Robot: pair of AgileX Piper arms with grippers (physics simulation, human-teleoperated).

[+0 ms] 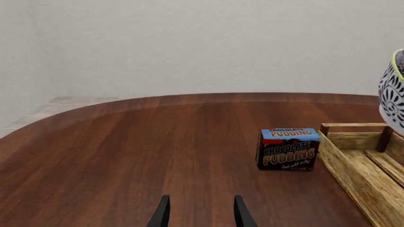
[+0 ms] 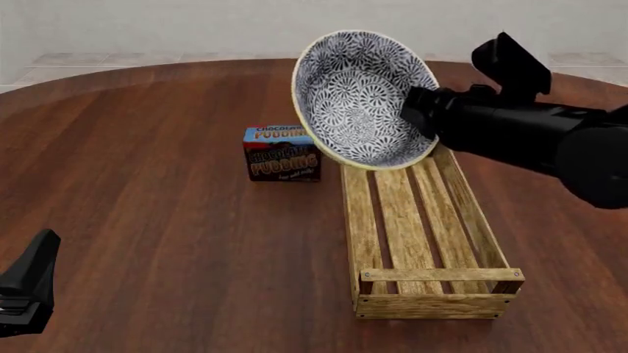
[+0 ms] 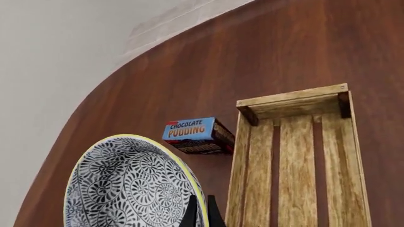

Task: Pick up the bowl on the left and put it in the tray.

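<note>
Left wrist view: the left claw (image 1: 200,213) gapes empty over the brown wooden desk (image 1: 126,151); the blue-patterned ceramic bowl (image 1: 392,92) is cut off at the edge.

Front view: the right claw (image 2: 420,110), mostly hidden, holds it tilted over the light-wood slatted tray's (image 2: 422,294) far end.

Right wrist view: fingers (image 3: 191,215) pinch its rim.

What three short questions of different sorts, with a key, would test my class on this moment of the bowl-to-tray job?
1. True or false: the bowl rests flat inside the tray.
2. Which claw grips the bowl's rim: A left, B right?
3. Fill in: the box beside the tray reads chocolate ____.

Key: 1 false, it is held tilted above the tray's far end; 2 B; 3 pudding.
</note>
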